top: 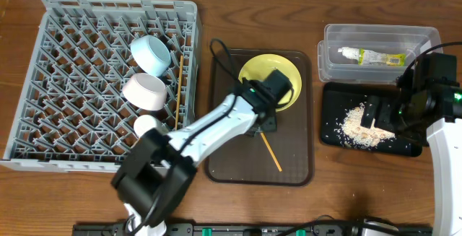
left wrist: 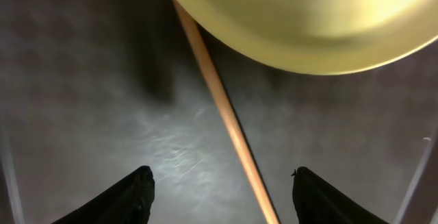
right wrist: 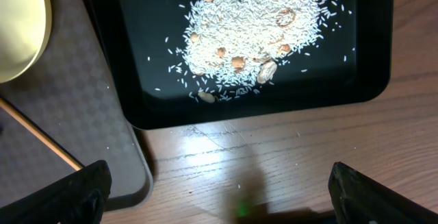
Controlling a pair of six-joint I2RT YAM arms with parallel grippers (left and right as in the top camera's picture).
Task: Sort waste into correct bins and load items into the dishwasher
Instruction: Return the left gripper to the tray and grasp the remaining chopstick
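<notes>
A wooden chopstick (top: 271, 152) lies on the brown tray (top: 224, 165), just in front of a yellow bowl (top: 262, 70). My left gripper (top: 261, 125) is open low over the tray. In the left wrist view its fingers (left wrist: 222, 191) straddle the chopstick (left wrist: 220, 104) without touching it, with the bowl's rim (left wrist: 308, 25) just beyond. My right gripper (top: 381, 118) is open and empty over a black tray (top: 333, 136) of spilled rice and food scraps (top: 357, 126). In the right wrist view its fingers (right wrist: 219, 196) hang above bare wood in front of the black tray (right wrist: 369, 87) and the rice (right wrist: 253, 29).
A grey dish rack (top: 50, 84) at the left holds a blue bowl (top: 150, 53), a white bowl (top: 144, 92), a white cup (top: 148, 125) and a second chopstick (top: 176, 92). A clear bin (top: 332, 59) at the back right holds a wrapped tube (top: 372, 57).
</notes>
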